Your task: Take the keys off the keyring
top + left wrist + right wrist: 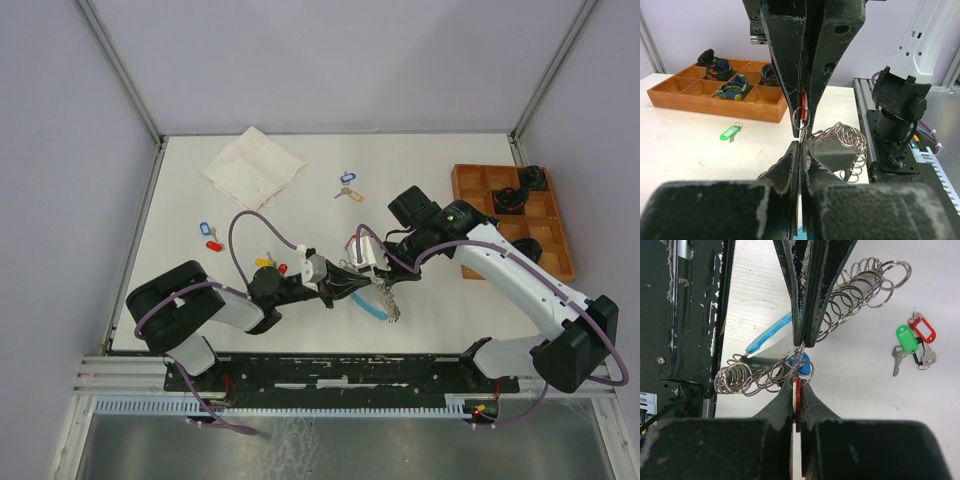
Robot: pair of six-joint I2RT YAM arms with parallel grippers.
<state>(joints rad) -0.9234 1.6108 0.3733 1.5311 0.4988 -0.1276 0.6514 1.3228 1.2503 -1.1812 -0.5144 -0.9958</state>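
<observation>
Slip risk: right gripper [797,379] clamps red tag [797,396], left gripper [799,146] shut just ahead; my skewed pull could tangle keyring [768,335].

overhead rear view; close opposed wrist views, both on keyring [855,297]
</observation>
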